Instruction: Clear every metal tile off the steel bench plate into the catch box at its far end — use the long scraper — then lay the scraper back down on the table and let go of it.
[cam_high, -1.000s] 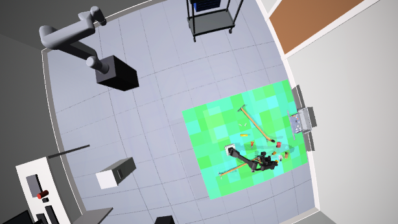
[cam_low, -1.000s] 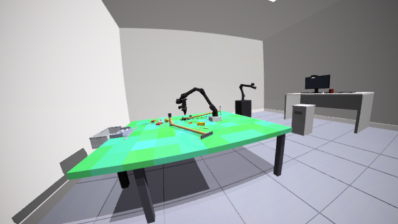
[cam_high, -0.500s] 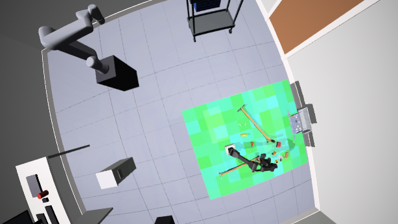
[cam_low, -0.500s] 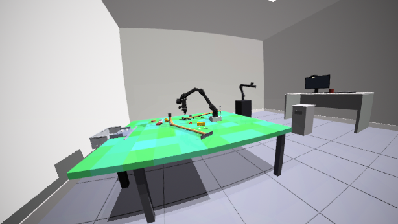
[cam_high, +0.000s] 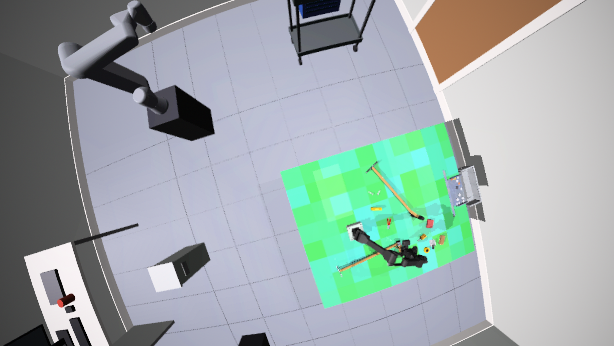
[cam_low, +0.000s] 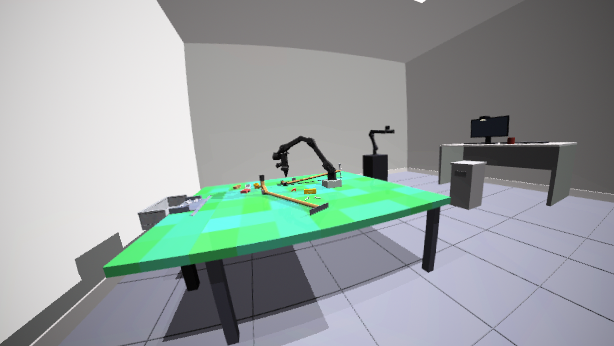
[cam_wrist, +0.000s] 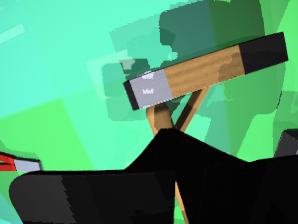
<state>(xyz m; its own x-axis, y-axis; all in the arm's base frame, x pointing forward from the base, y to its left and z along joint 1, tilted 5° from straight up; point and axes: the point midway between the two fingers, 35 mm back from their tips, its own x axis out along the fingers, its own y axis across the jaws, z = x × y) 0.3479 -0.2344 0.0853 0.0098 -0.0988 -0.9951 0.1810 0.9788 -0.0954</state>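
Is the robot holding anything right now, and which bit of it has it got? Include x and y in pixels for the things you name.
Nothing is held: the tool (cam_high: 404, 245) (cam_low: 286, 174) (cam_wrist: 166, 135) is shut, with nothing between its fingers.
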